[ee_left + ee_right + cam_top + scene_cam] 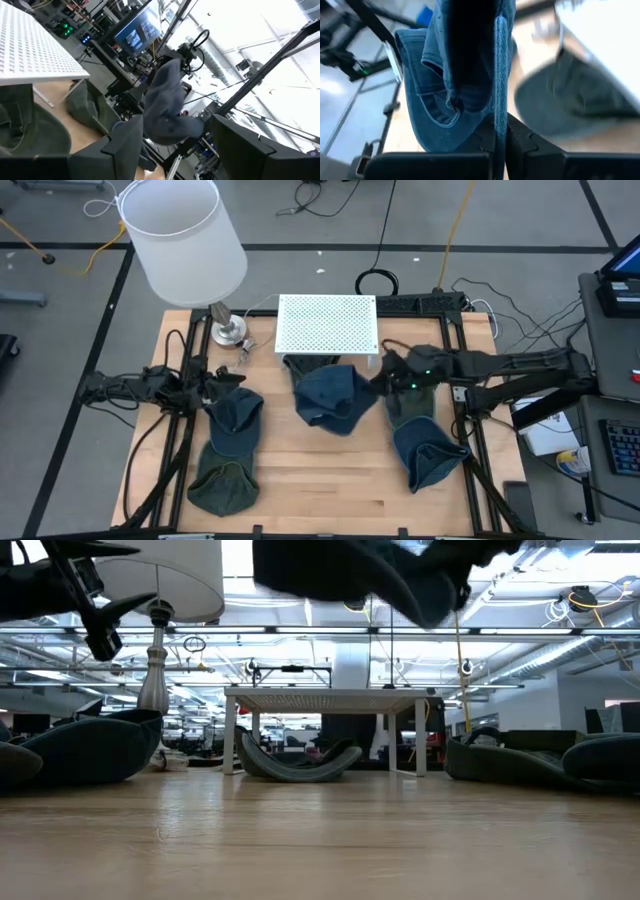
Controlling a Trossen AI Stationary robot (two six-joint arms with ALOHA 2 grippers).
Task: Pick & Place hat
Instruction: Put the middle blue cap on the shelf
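High view: right claw point(385, 379) pinched on brim of soft blue denim hat point(330, 398), mid-bench before white perforated stand point(327, 324). Left claw point(232, 376) spread, waiting over left hats.

Low view: hat point(350, 570) hangs clear of wooden bench point(320, 840).

Right wrist view: fabric limp, light, droops; stitched brim edge looks like firmest hold.

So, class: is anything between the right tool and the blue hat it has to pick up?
No. The right tool is already shut on the blue hat, which hangs lifted off the table near the white stand.
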